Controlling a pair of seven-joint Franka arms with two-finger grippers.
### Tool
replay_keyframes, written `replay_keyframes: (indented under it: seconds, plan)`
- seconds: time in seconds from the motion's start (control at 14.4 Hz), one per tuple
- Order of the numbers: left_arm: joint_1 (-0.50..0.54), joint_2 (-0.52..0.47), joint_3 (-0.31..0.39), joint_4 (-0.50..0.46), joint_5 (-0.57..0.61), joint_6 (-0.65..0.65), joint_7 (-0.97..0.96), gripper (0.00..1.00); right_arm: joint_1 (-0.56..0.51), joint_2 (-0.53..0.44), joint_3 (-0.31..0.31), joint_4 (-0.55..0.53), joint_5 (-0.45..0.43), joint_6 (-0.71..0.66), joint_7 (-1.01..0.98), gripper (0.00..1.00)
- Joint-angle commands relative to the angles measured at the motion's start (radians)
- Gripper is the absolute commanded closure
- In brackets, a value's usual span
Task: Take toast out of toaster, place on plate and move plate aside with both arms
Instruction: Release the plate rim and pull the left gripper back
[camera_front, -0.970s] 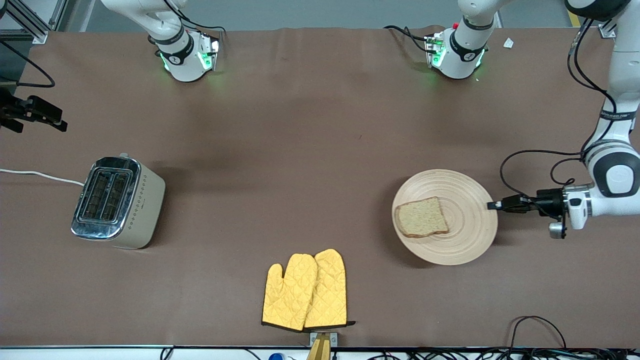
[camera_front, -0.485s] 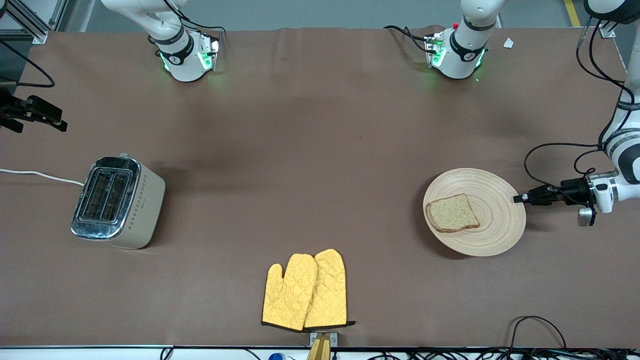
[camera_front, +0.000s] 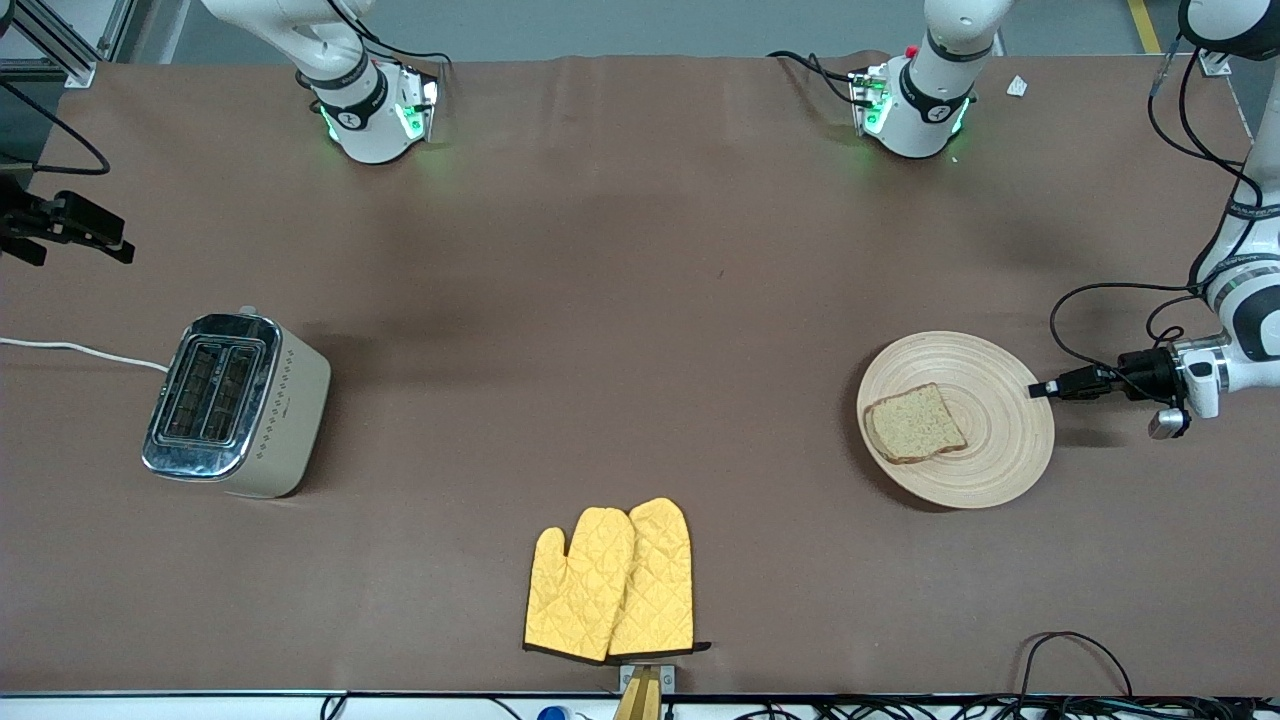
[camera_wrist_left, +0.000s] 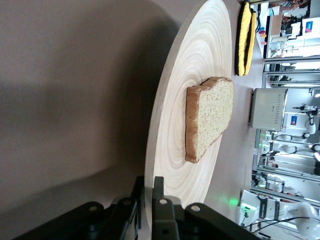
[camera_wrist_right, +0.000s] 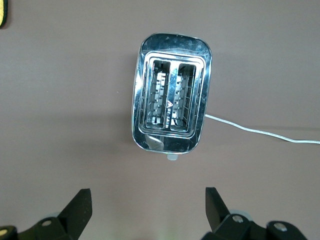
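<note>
The round light-wood plate (camera_front: 1000, 440) is held a little above the brown table toward the left arm's end. The toast (camera_front: 914, 423) lies flat on it. My left gripper (camera_front: 1040, 389) is shut on the plate's rim, on the side toward the left arm's end, with one finger above the rim and one below. In the left wrist view the plate (camera_wrist_left: 190, 65), the toast (camera_wrist_left: 210, 117) and the left gripper (camera_wrist_left: 148, 182) on the rim show close up. My right gripper (camera_wrist_right: 147, 210) is open and empty, high over the toaster (camera_wrist_right: 171, 102).
The chrome and beige toaster (camera_front: 235, 405) stands toward the right arm's end, its white cord (camera_front: 80, 350) running off the table's edge. Two yellow oven mitts (camera_front: 610, 580) lie near the front camera. Black cables (camera_front: 1080, 660) lie at the edge nearest the front camera.
My left gripper has drawn the plate with the toast toward the left arm's end of the table, most of it in the first half second. The right arm has not moved.
</note>
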Motion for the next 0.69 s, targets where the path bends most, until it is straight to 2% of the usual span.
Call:
replay_keyframes:
  seconds: [0.0, 0.14, 0.21, 0.35, 0.42, 0.62]
  plan:
    - [0.019, 0.022, -0.013, 0.003, -0.005, -0.040, -0.020, 0.84, -0.010, -0.015, 0.007, -0.009, -0.001, 0.004, 0.013, 0.00]
    - [0.021, 0.036, -0.013, 0.006, -0.005, -0.040, -0.023, 0.77, -0.008, -0.012, 0.009, -0.007, 0.001, 0.009, 0.013, 0.00]
    - [0.021, 0.036, -0.013, 0.008, -0.005, -0.040, -0.026, 0.67, -0.008, -0.012, 0.009, -0.006, 0.002, 0.009, 0.014, 0.00]
    - [0.013, 0.030, -0.013, 0.011, -0.003, -0.039, -0.034, 0.17, -0.010, -0.012, 0.007, -0.006, 0.049, 0.003, 0.014, 0.00]
    - [0.012, 0.025, -0.013, 0.016, -0.002, -0.039, -0.045, 0.00, -0.010, -0.010, 0.007, -0.006, 0.056, -0.002, 0.013, 0.00]
    - [0.001, 0.024, -0.014, 0.078, 0.039, -0.039, -0.065, 0.00, -0.010, -0.018, 0.009, -0.004, 0.056, -0.017, 0.013, 0.00]
